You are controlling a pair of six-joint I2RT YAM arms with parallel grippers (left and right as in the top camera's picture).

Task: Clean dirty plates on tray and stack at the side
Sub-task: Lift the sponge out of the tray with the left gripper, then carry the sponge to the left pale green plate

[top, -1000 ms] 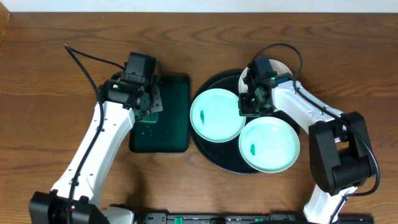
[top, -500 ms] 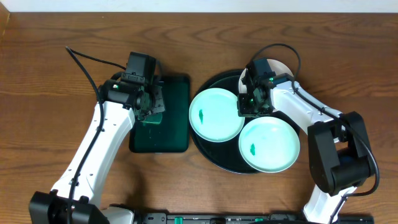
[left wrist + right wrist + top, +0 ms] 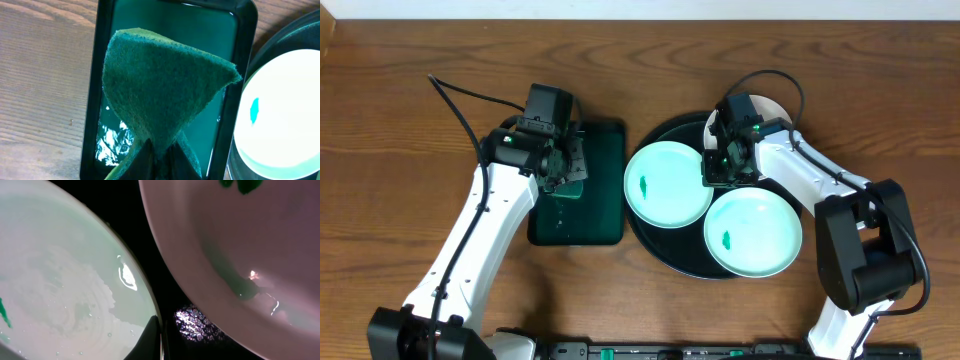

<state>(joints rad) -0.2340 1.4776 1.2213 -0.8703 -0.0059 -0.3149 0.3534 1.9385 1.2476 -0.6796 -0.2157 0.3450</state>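
The black tray (image 3: 655, 245) sat on the right with plates (image 3: 752, 232) on it. The green tray (image 3: 605, 215) sat left. My right gripper (image 3: 159, 340) pinched the rim of the left plate (image 3: 670, 195). My left gripper (image 3: 563, 172) held the sponge (image 3: 165, 95). I should hold steady and rub the smudge (image 3: 645, 185) gently.

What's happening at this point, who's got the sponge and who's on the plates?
The left gripper is shut on a green sponge, holding it above the wet rectangular green tray. The right gripper is down on the round black tray, closed on the rim of a plate. Two plates in the overhead view carry green smudges, so the wiping looks unfinished.
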